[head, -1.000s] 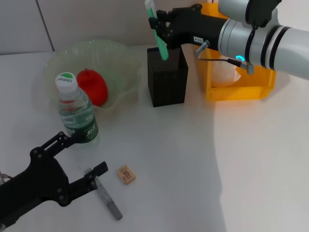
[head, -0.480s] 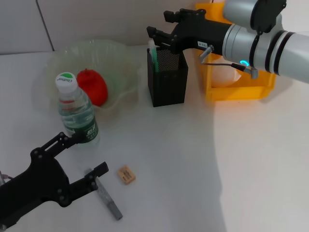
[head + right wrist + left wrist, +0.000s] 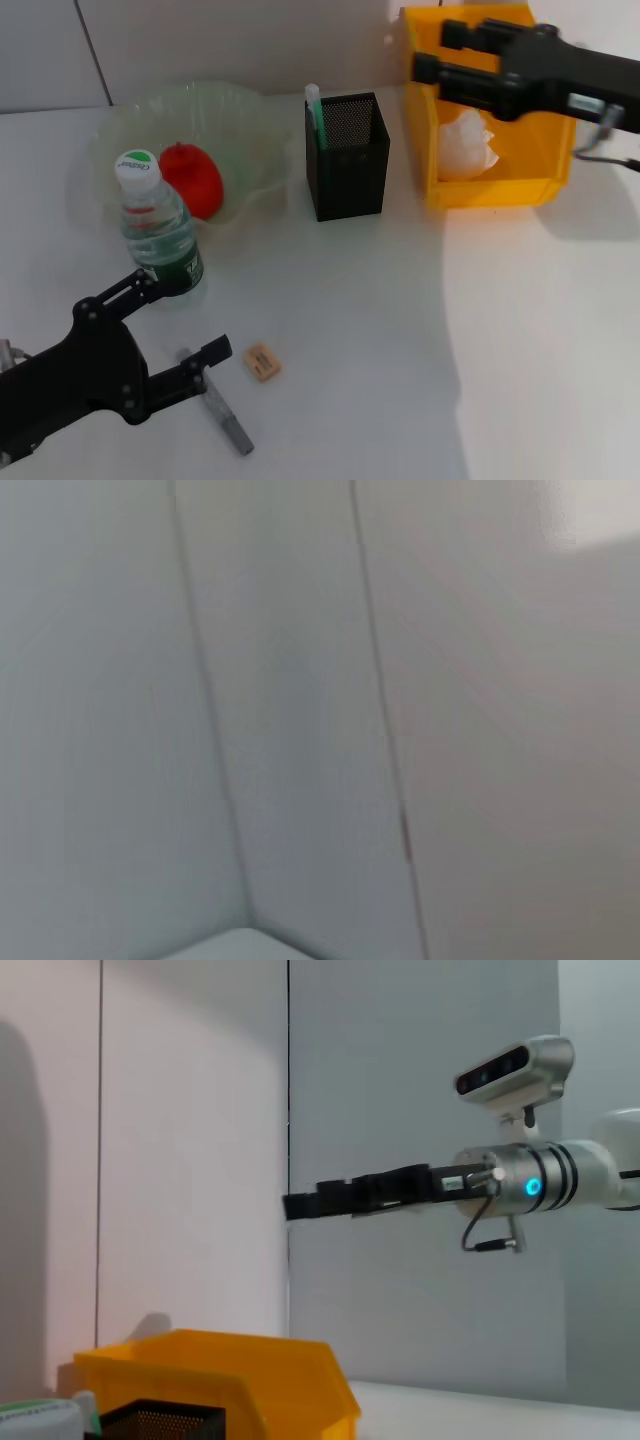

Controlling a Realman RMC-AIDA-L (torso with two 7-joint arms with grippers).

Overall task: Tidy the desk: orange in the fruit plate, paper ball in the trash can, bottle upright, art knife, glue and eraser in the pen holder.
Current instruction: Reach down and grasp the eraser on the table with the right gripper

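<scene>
You see the right gripper empty, fingers spread, above the trash can, partly hiding it. The glue, green-white, stands half-hidden inside the pen holder, left of that can.

A plain white bench fills the lower part of the head view, lit brightly enough that soft grey shadows fall across it. Behind the bench stands a pale grey panelled wall, split by thin dark vertical seams.
</scene>
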